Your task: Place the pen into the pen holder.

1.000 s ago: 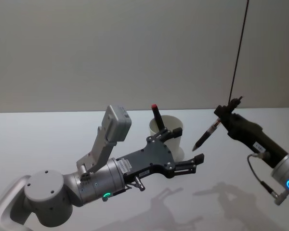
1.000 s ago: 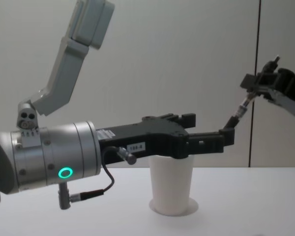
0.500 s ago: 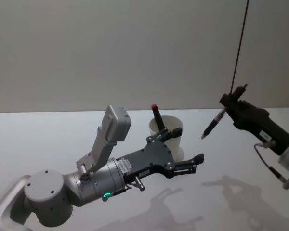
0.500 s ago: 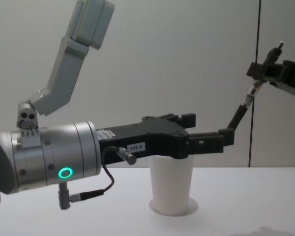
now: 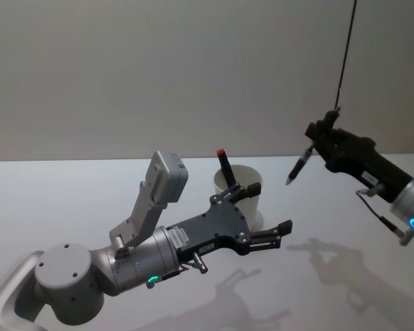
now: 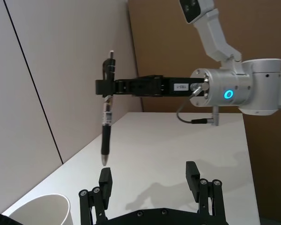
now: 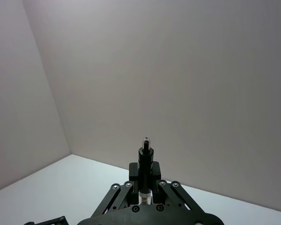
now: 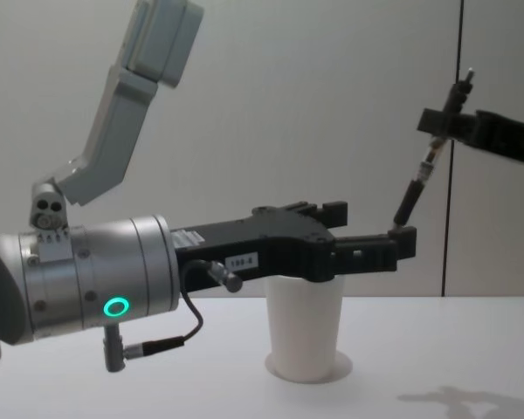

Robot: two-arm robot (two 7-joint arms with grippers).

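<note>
Plain grey walls back a pale, smooth table (image 5: 69,200), with a thin dark seam between wall panels at the right. Near the table's middle stands the pen holder (image 5: 238,189), a white paper cup with a red-capped pen (image 5: 225,167) already leaning inside it.

Up to the right of the cup, the right gripper (image 5: 316,141) is clenched on the upper end of a dark pen (image 5: 298,165), which hangs tip-down and slightly tilted, well above the table and not yet over the cup's mouth. From the left wrist view it hangs nearly upright, its point free in the air above the table (image 6: 178,150).

The left gripper (image 5: 269,215) reaches in from the near left, fingers spread and holding nothing, hovering just in front of the cup at about rim height.

As a judgement, the pen is light, stiff and rather slick, so the hold near its top suits it: the long free end can lead into the cup. The cup itself looks light and easy to tip, so the pen should go in straight down through the mouth, not against the rim, and clear of the left gripper's fingers close by.
</note>
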